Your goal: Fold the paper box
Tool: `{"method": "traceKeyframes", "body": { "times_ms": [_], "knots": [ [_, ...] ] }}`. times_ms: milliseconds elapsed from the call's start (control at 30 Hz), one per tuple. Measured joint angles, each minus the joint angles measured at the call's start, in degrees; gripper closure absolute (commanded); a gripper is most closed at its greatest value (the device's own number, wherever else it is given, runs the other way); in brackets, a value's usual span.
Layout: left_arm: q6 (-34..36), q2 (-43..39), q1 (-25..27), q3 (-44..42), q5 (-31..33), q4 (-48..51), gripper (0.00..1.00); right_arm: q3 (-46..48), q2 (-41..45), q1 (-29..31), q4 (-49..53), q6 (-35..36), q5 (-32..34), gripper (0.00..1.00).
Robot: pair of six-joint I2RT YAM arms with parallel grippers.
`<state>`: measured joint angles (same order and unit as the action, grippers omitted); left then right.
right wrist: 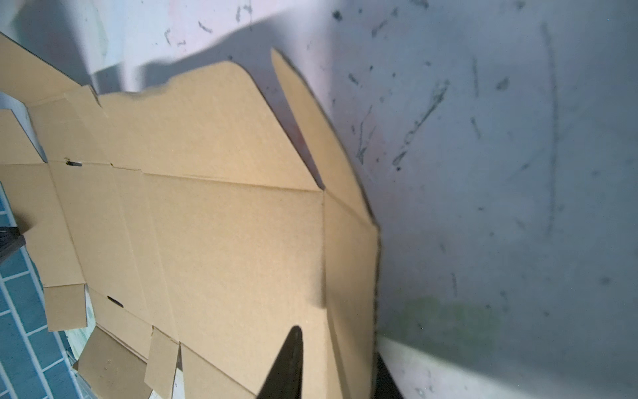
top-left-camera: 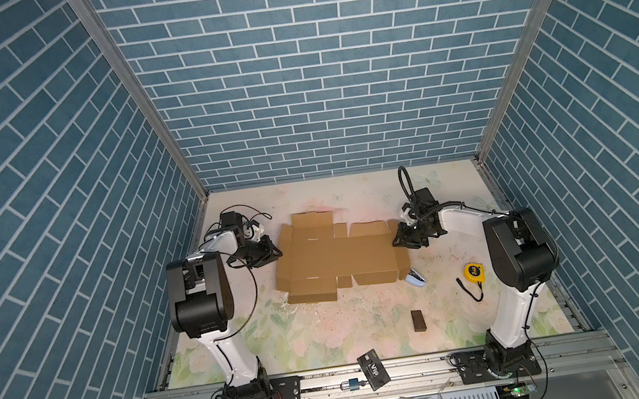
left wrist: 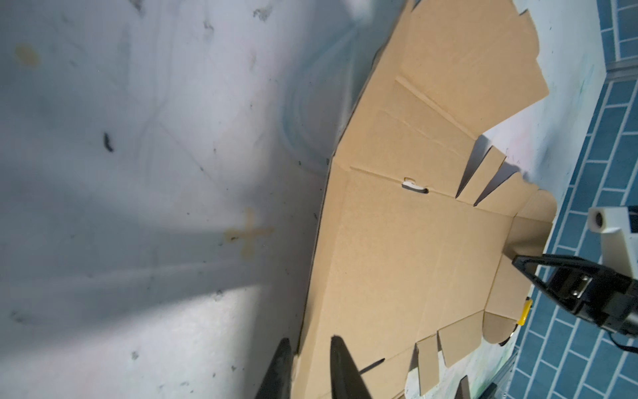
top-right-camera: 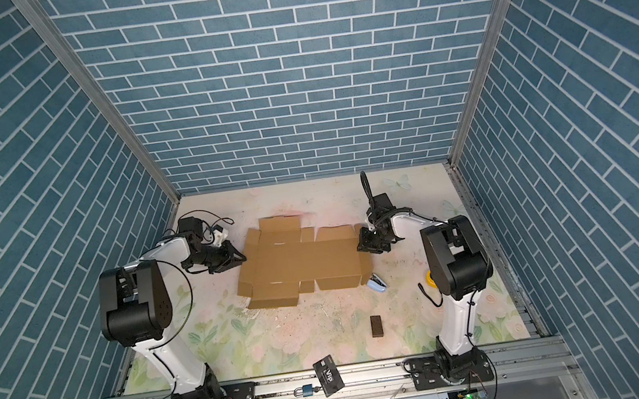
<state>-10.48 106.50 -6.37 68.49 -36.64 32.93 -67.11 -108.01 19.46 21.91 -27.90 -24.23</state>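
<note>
Flat paper box (top-left-camera: 337, 254) between 2 pincers

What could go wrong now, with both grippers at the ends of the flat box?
1. Each gripper, left and right, straddles only a thin edge of the box; it may slip out.
2. Pulling the sheet could push the stapler lying at its near right corner.
</note>
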Motion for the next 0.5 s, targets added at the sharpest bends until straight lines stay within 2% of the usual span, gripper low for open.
{"method": "traceKeyframes", "body": {
  "times_ms": [167,500],
  "knots": [
    [0.3,0.0,0.0,0.0,0.8,0.2,1.00,0.0,0.0,0.0,-0.3,-0.4,-0.2,0.73],
    [1.5,-1.2,0.0,0.0,2.2,1.2,1.00,-0.1,0.0,0.1,-2.4,-1.4,-2.5,0.74]
  ]
}}
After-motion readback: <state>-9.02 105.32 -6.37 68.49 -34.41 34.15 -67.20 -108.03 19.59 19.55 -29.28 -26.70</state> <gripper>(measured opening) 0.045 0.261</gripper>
